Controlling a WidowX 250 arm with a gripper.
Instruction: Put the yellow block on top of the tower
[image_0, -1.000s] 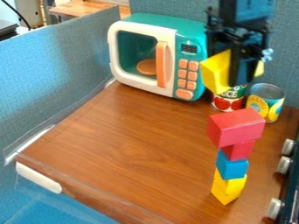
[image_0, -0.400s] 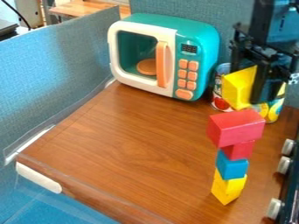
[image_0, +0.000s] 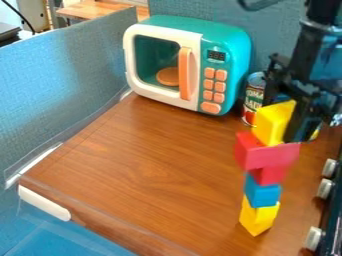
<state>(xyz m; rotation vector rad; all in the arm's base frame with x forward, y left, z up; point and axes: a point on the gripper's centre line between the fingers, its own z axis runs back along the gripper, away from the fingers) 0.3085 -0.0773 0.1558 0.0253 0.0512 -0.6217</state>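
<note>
The gripper (image_0: 286, 120) is at the right, shut on the yellow block (image_0: 271, 122), with one finger visible along the block's right side. The yellow block's lower end overlaps the back of the large red block (image_0: 264, 156) at the tower's top and appears to touch it. Under that red block come a smaller red block (image_0: 269, 174), a blue block (image_0: 261, 192) and a yellow base block (image_0: 258, 216). The large red block looks slightly tilted.
A teal toy microwave (image_0: 230, 60) stands at the back, with a tomato can (image_0: 253, 97) to its right. Another can is largely hidden behind the gripper. White stove knobs (image_0: 314, 238) line the right edge of the brown table (image_0: 153, 165).
The gripper has come down and toward the tower with the yellow block. The tower's large red block has tipped and shifted slightly left, and the blocks below have moved a little left.
</note>
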